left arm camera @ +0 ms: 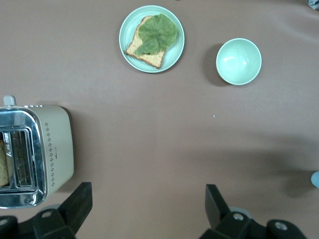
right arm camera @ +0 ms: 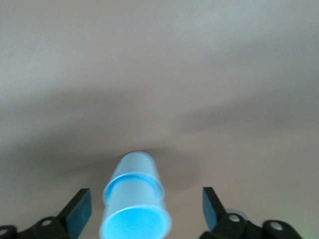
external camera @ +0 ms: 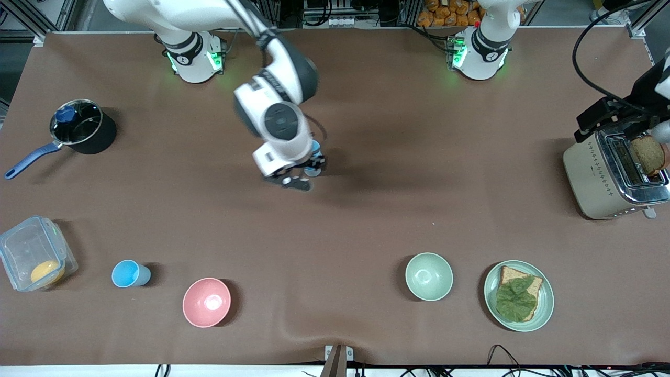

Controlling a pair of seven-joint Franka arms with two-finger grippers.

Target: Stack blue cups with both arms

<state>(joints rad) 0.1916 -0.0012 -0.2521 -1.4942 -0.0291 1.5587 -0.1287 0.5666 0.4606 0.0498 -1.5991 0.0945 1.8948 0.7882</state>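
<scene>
Two blue cups [right arm camera: 133, 199], one nested in the other, stand on the brown table mid-way between the arms. In the front view the stack [external camera: 314, 157] is partly hidden by the right arm's hand. My right gripper [right arm camera: 145, 209] is open, raised above the stack and not touching it; it also shows in the front view [external camera: 306, 173]. A third blue cup [external camera: 131, 274] sits near the front camera, toward the right arm's end. My left gripper [left arm camera: 148, 199] is open and empty, up over the table beside the toaster [left arm camera: 35, 154].
A pink bowl [external camera: 206, 302] sits beside the single cup. A pale green bowl [external camera: 428, 276] and a plate with bread and lettuce [external camera: 518, 295] sit toward the left arm's end. The toaster [external camera: 602, 173] holds bread. A black pot [external camera: 84, 125] and a clear box [external camera: 34, 254] stand at the right arm's end.
</scene>
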